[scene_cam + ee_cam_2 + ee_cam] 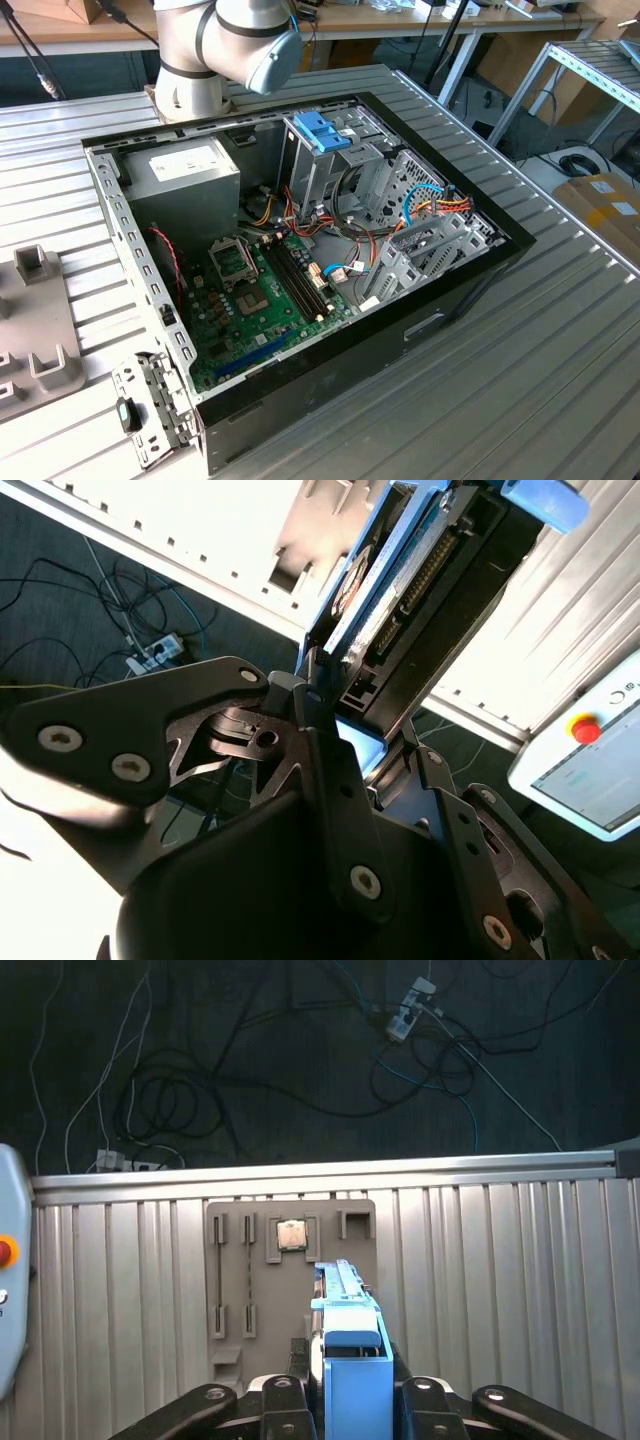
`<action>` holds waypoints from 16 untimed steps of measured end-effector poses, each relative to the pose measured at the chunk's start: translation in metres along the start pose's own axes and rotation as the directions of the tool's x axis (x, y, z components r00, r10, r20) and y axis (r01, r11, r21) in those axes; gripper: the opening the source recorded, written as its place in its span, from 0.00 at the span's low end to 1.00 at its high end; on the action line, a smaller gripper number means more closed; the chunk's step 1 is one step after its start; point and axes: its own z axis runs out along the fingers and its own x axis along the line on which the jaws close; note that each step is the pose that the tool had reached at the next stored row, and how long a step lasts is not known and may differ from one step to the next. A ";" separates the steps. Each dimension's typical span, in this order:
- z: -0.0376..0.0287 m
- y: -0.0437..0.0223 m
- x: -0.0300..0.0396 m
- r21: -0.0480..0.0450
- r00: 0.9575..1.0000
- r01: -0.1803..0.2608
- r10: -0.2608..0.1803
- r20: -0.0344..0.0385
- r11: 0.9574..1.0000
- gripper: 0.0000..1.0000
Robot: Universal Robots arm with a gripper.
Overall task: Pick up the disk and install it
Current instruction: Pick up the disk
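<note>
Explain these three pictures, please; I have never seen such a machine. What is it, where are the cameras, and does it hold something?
The machine is a robot arm with a claw at its end. The exterior view comes from a camera off the arm: it shows an open computer case on a ribbed metal table. The two wrist views come from cameras riding on the arm. In both, the claw is shut on the disk, a flat drive in a blue frame. Beyond it, the first wrist view shows a grey tray on the table.
</note>
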 end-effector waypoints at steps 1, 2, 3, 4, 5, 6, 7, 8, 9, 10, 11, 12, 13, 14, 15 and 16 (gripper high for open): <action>-0.0001 -0.0010 0.0005 -0.001 1.000 0.000 0.000 0.000 1.000 0.37; -0.0001 -0.0018 0.0009 -0.001 1.000 0.000 0.000 0.000 1.000 0.37; -0.0002 -0.0023 0.0011 -0.001 1.000 0.000 0.000 0.000 1.000 0.37; -0.0003 -0.0035 0.0017 -0.002 1.000 0.000 0.000 0.000 1.000 0.37; -0.0004 -0.0040 0.0019 -0.002 1.000 0.000 0.000 0.000 1.000 0.37; -0.0004 -0.0046 0.0021 -0.003 1.000 0.000 0.000 0.000 1.000 0.37; -0.0005 -0.0053 0.0025 -0.003 1.000 0.000 0.000 0.000 1.000 0.37; -0.0006 -0.0063 0.0030 -0.004 1.000 0.000 0.000 0.000 1.000 0.37; -0.0007 -0.0068 0.0032 -0.004 1.000 0.000 0.000 0.000 1.000 0.37; -0.0007 -0.0076 0.0037 -0.004 1.000 0.000 0.000 0.000 1.000 0.37; -0.0008 -0.0087 0.0042 -0.005 1.000 0.000 0.000 0.000 1.000 0.37; -0.0009 -0.0095 0.0045 -0.006 1.000 0.000 0.000 0.000 1.000 0.37; -0.0009 -0.0099 0.0047 -0.006 1.000 0.000 0.000 0.000 1.000 0.37; -0.0011 -0.0111 0.0052 -0.007 1.000 0.000 0.000 0.000 1.000 0.37; -0.0012 -0.0117 0.0055 -0.007 1.000 0.000 0.000 0.000 1.000 0.37; -0.0012 -0.0123 0.0058 -0.007 1.000 0.000 0.000 0.000 1.000 0.37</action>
